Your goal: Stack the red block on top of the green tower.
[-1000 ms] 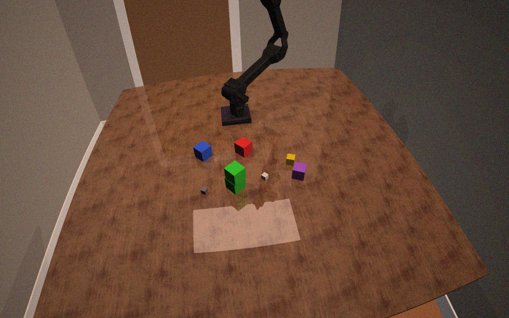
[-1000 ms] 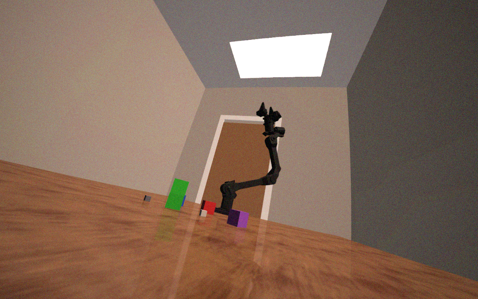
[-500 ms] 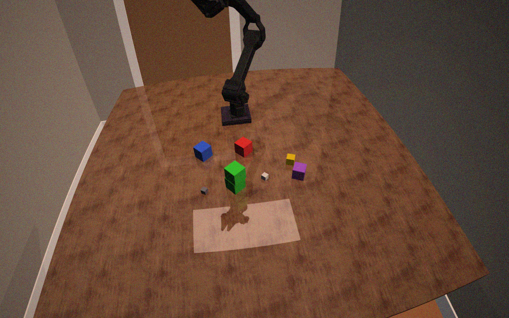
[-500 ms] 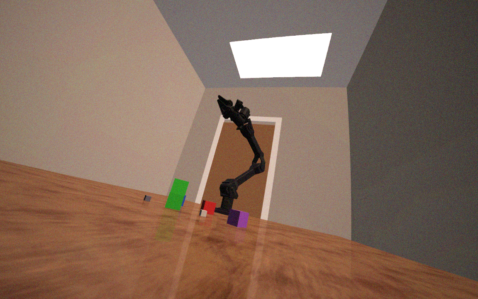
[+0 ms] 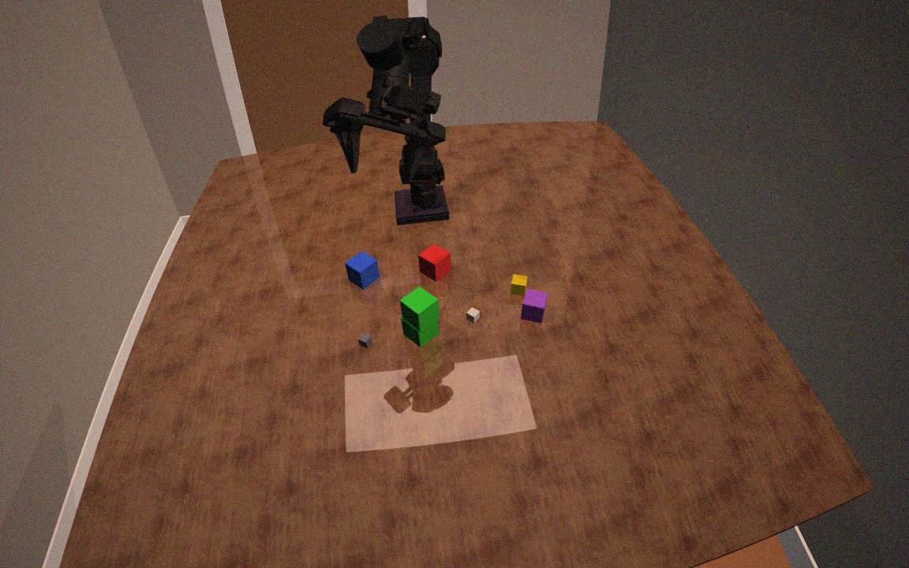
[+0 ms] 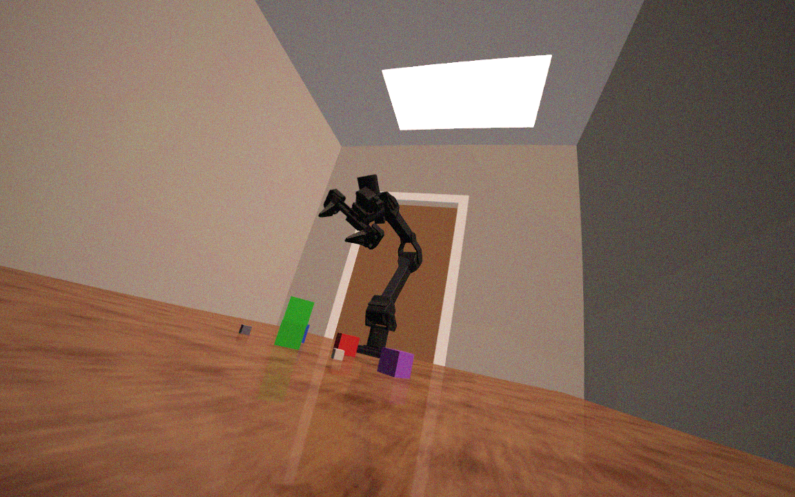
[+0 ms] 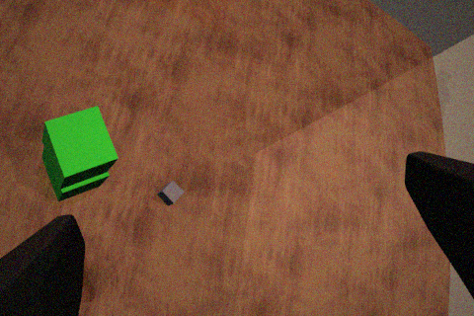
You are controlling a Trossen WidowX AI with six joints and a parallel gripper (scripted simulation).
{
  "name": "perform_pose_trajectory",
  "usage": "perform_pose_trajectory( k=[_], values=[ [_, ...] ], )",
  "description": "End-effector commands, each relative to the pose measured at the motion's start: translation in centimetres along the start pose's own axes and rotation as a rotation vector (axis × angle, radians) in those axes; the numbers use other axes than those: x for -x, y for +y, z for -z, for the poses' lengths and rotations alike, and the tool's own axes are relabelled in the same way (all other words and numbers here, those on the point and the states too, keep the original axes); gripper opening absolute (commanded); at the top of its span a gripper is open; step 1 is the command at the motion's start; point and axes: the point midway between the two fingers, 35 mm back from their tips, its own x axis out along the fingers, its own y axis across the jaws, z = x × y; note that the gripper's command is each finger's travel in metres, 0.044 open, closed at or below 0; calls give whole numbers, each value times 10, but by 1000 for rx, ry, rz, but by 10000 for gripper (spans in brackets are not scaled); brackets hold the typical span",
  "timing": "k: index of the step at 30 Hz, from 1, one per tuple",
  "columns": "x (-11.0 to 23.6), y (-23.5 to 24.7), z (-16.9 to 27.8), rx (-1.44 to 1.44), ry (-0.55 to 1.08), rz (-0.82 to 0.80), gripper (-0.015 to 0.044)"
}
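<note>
The small red cube block sits on the brown wood-grain counter a little in front of the arm's base, toward the far edge, untouched. Just nearer the front edge stands the green tower of two stacked cubes, upright, close to the red block but not touching it.

That closeness looks like the main hazard: a wide tool coming down over the red block could sweep one finger into the tower and topple it. A blue cube lies to the tower's far-left side, a tiny grey cube to its left, a small white cube to its right, with a yellow cube and a purple cube further toward the right edge; any could be nudged by a careless approach.

The black tool hangs high above the counter, spread wide and holding nothing. In the wrist view it looks down on the tower and grey cube, not the red block, so a straight descent from here would likely land on the wrong thing. Later, an off-centre or tilted release could leave the red block sliding off.
</note>
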Motion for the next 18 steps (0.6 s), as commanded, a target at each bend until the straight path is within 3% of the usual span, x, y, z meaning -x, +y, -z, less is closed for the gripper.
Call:
perform_pose_trajectory(
  k=[1, 9, 18],
  values=[
    [-25, 45, 19, 23, 130, -178, 440],
    [-41, 147, 75, 144, 505, -578, 440],
    [-46, 152, 79, 157, 539, -606, 440]
  ],
)
